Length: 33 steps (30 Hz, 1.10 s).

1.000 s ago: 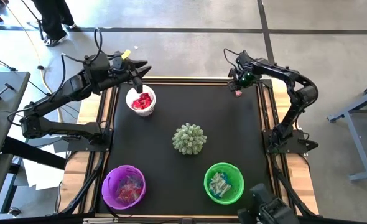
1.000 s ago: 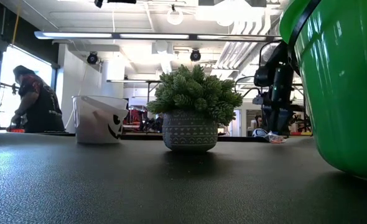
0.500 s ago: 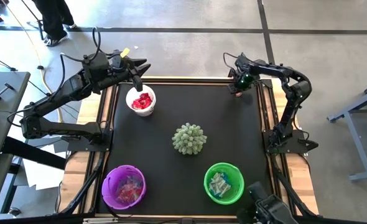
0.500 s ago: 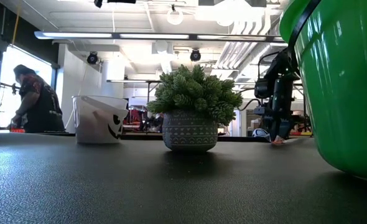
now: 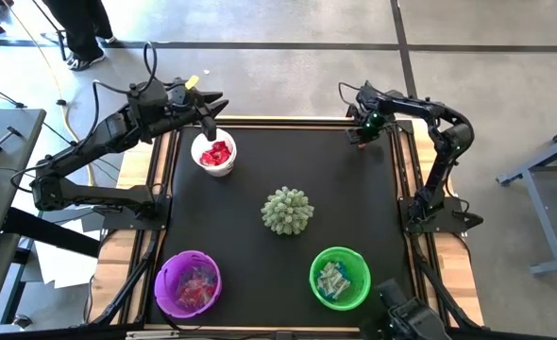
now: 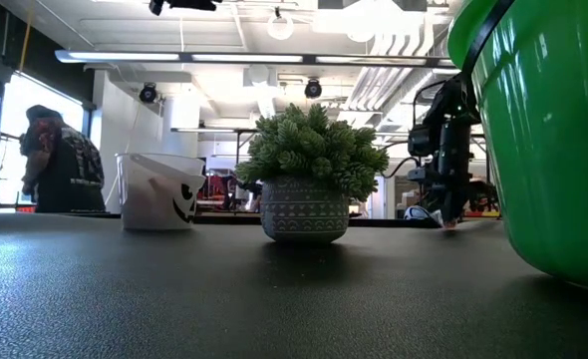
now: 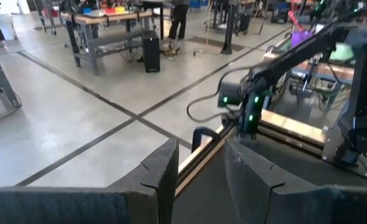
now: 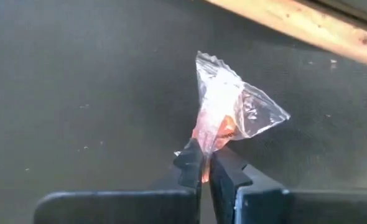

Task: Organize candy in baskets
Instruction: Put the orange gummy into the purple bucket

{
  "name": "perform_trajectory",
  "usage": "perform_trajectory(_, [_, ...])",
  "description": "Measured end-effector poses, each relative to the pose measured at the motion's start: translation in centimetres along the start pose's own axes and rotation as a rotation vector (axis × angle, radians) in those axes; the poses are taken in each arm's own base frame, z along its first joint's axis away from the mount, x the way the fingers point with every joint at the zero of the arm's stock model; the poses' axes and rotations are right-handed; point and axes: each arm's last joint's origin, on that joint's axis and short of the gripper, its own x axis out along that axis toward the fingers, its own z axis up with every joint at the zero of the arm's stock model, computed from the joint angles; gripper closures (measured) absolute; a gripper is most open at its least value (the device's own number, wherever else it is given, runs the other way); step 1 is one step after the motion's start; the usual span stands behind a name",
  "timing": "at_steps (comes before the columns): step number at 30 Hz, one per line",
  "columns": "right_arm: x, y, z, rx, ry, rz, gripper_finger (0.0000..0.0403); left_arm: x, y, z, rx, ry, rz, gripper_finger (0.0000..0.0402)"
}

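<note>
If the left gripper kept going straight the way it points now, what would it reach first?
Probably the right arm's gripper across the table; the left gripper points over the table edge toward it, with nothing nearer visible, though depth is hard to judge.

I work in an open workshop: beyond my fingers lie a concrete floor [image 7: 78, 124], benches [image 7: 109, 25], ceiling ducts [image 6: 274, 60], and a person [image 6: 65, 170] standing.

A spiky pale-green plant [image 5: 287, 210] in a patterned grey pot [image 6: 304, 211] stood mid-table on the black mat [image 5: 260, 255], while a person [image 6: 63, 168] stood far left beyond the table.
</note>
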Motion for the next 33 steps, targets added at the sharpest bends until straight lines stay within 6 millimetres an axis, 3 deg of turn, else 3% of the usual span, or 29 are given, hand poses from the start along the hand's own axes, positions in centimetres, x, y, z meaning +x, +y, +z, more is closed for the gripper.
perform_trajectory(6, [-2.9, 0.3, -0.7, 0.033, -0.015, -0.014, 0.0385, 0.0, 0.0, -0.6, 0.011, 0.062, 0.003, 0.0288])
perform_trajectory(10, [-6.8, 1.5, -2.3, 0.078, 0.022, -0.012, 0.0398, 0.0, 0.0, -0.8, 0.015, 0.085, 0.004, 0.0288])
perform_trajectory(13, [-9.9, 3.7, -4.5, 0.084, 0.033, 0.050, 0.0400, 0.0, 0.0, -0.9, 0.041, 0.092, 0.003, 0.0288])
perform_trajectory(18, [-14.7, 9.0, -10.1, 0.070, -0.036, 0.213, 0.0400, 0.0, 0.1, -0.9, 0.062, 0.096, 0.002, 0.0288])
perform_trajectory(23, [-17.9, 13.1, -16.8, 0.126, -0.088, 0.309, 0.0400, 0.0, 0.1, -1.0, 0.063, 0.103, 0.002, 0.0288])
perform_trajectory(27, [-19.0, 15.9, -22.0, 0.151, -0.077, 0.378, 0.0400, -0.1, 0.1, -1.2, 0.047, 0.127, 0.004, 0.0288])
perform_trajectory(33, [-18.7, 20.3, -29.3, 0.014, 0.084, 0.488, 0.0400, -0.1, 0.0, -1.5, -0.083, 0.158, 0.005, 0.0288])
